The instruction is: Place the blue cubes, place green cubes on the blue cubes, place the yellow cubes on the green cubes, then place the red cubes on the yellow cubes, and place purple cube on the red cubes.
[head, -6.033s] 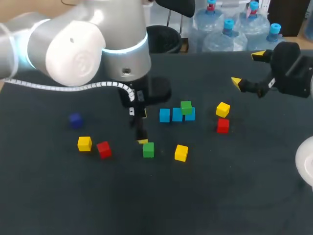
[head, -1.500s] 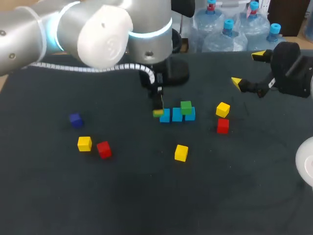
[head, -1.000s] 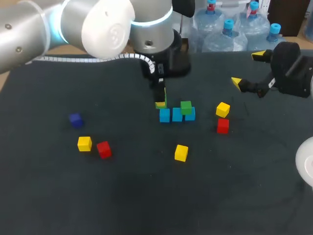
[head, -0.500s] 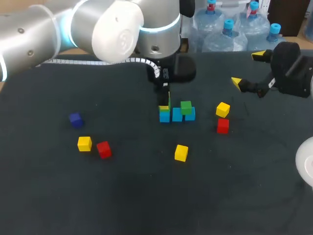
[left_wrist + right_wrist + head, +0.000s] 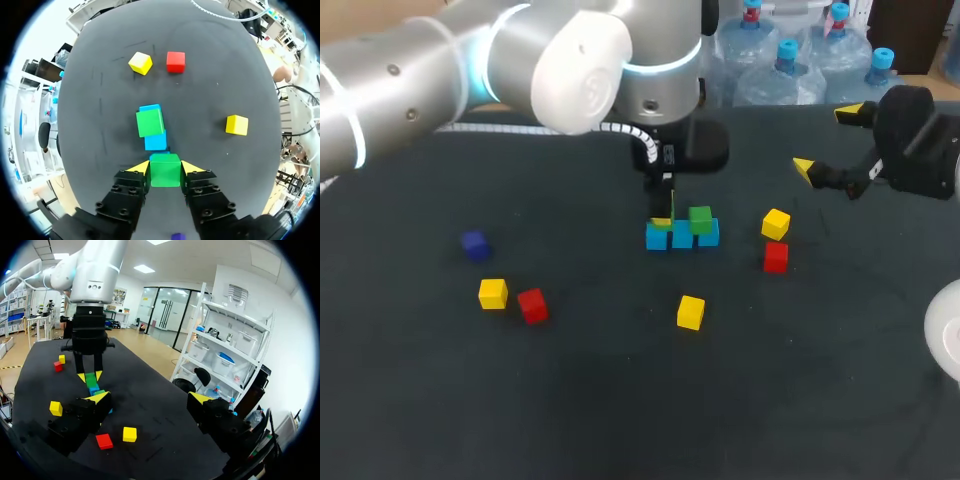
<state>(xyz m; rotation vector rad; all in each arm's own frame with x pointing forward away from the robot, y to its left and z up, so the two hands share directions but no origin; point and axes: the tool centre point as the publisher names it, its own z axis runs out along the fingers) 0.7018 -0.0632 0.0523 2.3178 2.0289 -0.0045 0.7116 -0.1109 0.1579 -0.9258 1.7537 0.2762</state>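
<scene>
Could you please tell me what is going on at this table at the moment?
The left gripper has its jaws shut on a green cube, right above the end of a row of blue cubes. Another green cube already sits on that row, toward its other end. The right gripper hangs open off to the side, holding nothing. Loose on the table lie yellow cubes, red cubes and a purple cube.
</scene>
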